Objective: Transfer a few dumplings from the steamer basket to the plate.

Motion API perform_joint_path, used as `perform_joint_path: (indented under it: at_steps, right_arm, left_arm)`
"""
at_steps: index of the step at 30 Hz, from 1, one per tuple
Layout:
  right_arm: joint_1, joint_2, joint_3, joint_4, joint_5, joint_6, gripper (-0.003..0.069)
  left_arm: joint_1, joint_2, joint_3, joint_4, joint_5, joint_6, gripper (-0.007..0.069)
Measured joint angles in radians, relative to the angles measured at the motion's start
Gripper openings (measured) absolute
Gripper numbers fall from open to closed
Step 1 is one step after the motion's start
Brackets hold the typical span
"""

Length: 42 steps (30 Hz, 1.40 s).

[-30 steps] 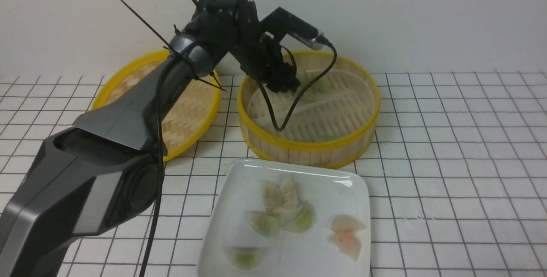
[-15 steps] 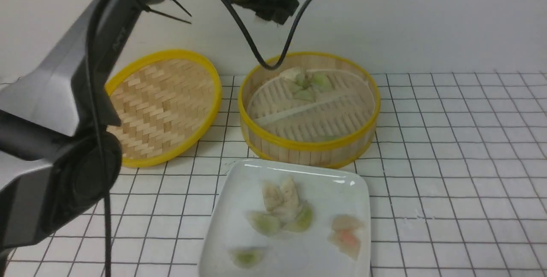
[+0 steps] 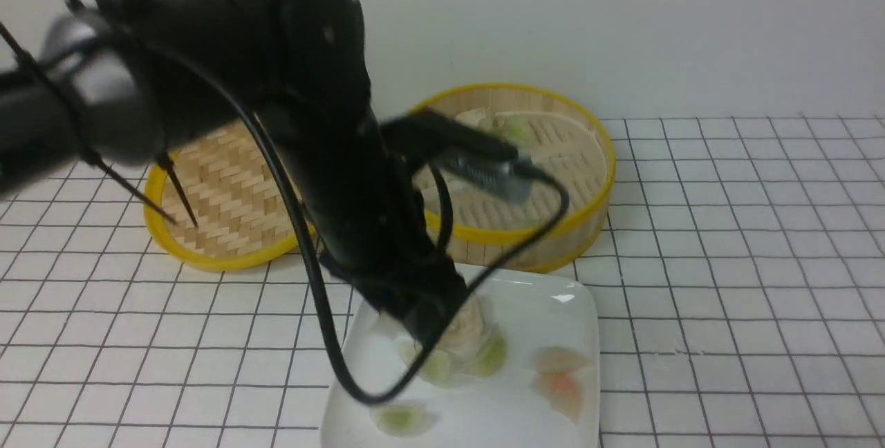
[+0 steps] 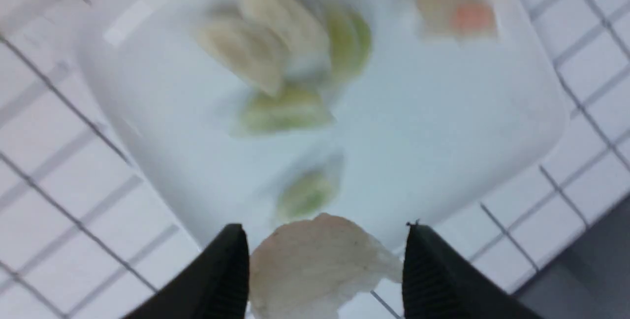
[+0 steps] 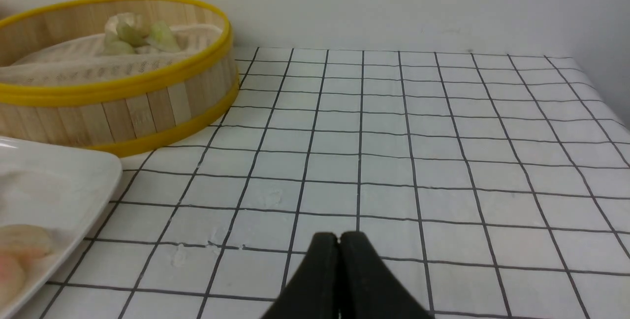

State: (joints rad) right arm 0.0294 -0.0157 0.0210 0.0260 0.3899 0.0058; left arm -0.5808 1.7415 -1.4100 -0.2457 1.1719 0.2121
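the left gripper [image 4: 325, 233] is pinching a small, translucent, whitish crescent dumpling with beige filling [image 4: 322, 265]. its two black ribbed fingers [image 4: 231, 270] press on opposite ends, and the skin bulges a little between them.

this carried dumpling looks soft, light and probably damp. it would likely crush or tear under a hard squeeze, and its skin may cling to a pad on release. a gentle hold across the plump middle seems safer than one on the thin pleated edge.

in the left wrist view the carried dumpling hangs over the near rim of the glossy white square plate [image 4: 443, 137], beside a lone green-filled piece [image 4: 307, 193]. a cluster of beige and green dumplings [image 4: 290, 58] lies further in, and a pink-orange pair [image 4: 457, 11] is well apart from it.

the front view shows the left gripper [image 3: 429, 316] low over the plate [image 3: 553, 296], partly hiding the cluster [image 3: 477, 344]. that view is smeared with motion blur, so i cannot tell whether the carried dumpling touches the plate.

more dumplings [image 3: 508, 126] sit at the far wall of the round bamboo steamer basket with yellow rims [image 3: 553, 254], just behind the plate.

the right gripper [image 5: 338, 240] has its jaws pressed together with nothing between them, over the white tiled table [image 5: 443, 137], well apart from the basket and the plate.
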Motion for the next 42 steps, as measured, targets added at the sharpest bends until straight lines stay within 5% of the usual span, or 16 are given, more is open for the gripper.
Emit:
perform_joint_path:
  at_steps: [9,13,17,21,25,28,31,36,42]
  right_arm:
    - [0.000,0.000,0.000,0.000,0.000,0.000,-0.0014]
    - [0.000,0.000,0.000,0.000,0.000,0.000,-0.0014]
    - [0.000,0.000,0.000,0.000,0.000,0.000,-0.0014]
    - [0.000,0.000,0.000,0.000,0.000,0.000,-0.0014]
    - [0.000,0.000,0.000,0.000,0.000,0.000,-0.0014]
    - [0.000,0.000,0.000,0.000,0.000,0.000,-0.0014]
    - [0.000,0.000,0.000,0.000,0.000,0.000,-0.0014]
    - [0.000,0.000,0.000,0.000,0.000,0.000,-0.0014]
    - [0.000,0.000,0.000,0.000,0.000,0.000,-0.0014]
  left_arm:
    - [-0.082,0.108,0.134,-0.021,-0.243,0.072,0.0360]
    - [-0.082,0.120,0.133,-0.021,-0.255,0.077,0.0388]
    - [-0.082,0.124,0.079,-0.020,-0.255,0.077,0.0493]
    - [-0.080,0.125,-0.021,-0.020,-0.213,0.066,0.0497]
    - [-0.076,0.125,-0.109,0.010,-0.123,0.031,0.0386]
    - [-0.047,0.106,-0.177,0.052,-0.034,-0.010,0.0155]
    - [0.006,0.035,-0.202,0.068,0.016,-0.047,0.0025]
    - [0.082,-0.141,-0.182,0.072,0.041,-0.086,-0.0006]
    - [0.107,-0.558,0.056,0.076,-0.188,-0.098,-0.0006]
